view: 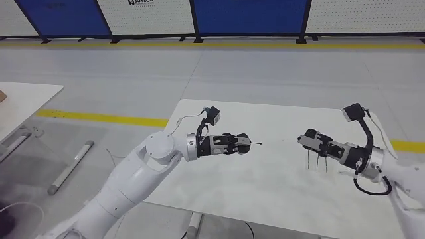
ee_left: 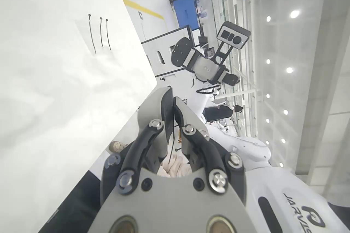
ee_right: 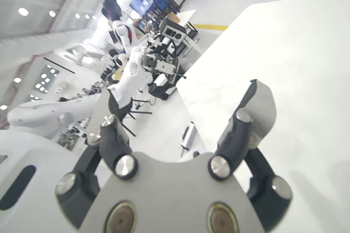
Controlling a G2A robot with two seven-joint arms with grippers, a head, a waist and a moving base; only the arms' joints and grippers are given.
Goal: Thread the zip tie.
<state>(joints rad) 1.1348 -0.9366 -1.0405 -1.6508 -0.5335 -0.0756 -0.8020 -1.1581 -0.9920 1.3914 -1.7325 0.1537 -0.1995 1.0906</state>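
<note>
My left arm (view: 129, 186) and right arm (view: 406, 186) are glossy white shells ending in black wrists. Each wrist carries a camera (view: 211, 113) on a black bracket, and a black cable (view: 372, 187) loops under the right one. My left gripper (ee_left: 172, 97) has a grey plate, black links pinned with silver screws (ee_left: 218, 179), and ribbed black pads (ee_left: 167, 105). My right gripper (ee_right: 177, 100) is built the same. Black lettering (ee_left: 303, 206) marks my forearm at lower right.

Open passage over the tabletop (view: 272, 186) between left gripper (view: 246, 143) and right gripper (view: 304, 141); three loose zip ties (ee_left: 101, 32) (flat, side by side) lie below the right one.
</note>
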